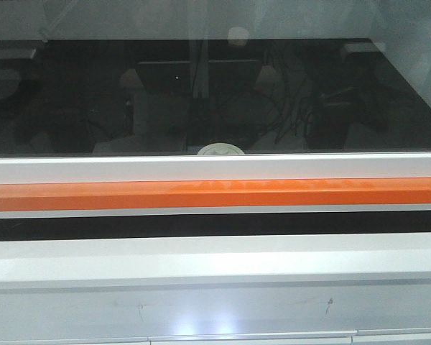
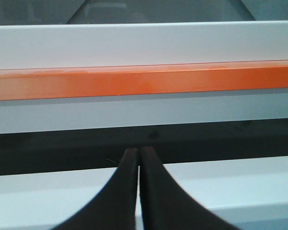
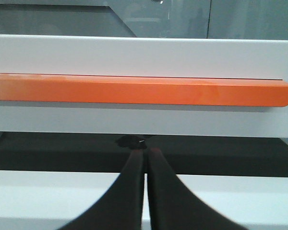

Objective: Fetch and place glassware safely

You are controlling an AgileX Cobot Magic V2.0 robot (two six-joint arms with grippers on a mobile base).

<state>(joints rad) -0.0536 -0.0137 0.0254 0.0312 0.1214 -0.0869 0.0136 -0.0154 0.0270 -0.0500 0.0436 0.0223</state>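
A white rail (image 1: 93, 167) hides the jar (image 1: 220, 149) below its lid.

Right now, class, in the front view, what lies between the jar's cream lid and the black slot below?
Front view: a white frame strip, then the orange bar, then a thin pale strip separate the lid from the black slot.

A long orange bar (image 1: 215, 194) is seen running level across a white frame (image 1: 215, 167), under a dark reflective glass panel (image 1: 93, 93). A black strip (image 1: 215, 225) is seen below it, above a scuffed white panel (image 1: 215, 309).
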